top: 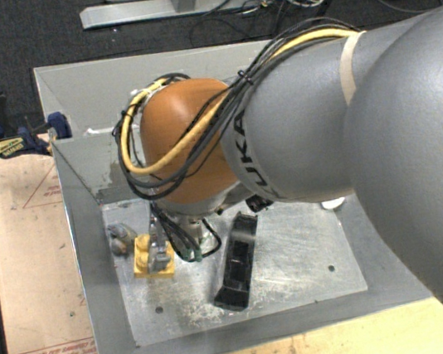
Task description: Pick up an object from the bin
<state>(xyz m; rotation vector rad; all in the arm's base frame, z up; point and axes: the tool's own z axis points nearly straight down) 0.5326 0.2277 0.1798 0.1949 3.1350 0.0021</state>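
gripper (pixel 162 245) low in the left of the bin (pixel 305 275), right at the yellow block (pixel 144 257); you cannot tell whether it is spread or closed. the block lies on the floor, so judge the lift not yet done.

Arm (pixel 345 109) from right, tool (pixel 162 245) pointing down.

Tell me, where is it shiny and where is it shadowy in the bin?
In the camera view, the bin floor shines pale right of the black box; shadow under the arm darkens the area around the gripper.
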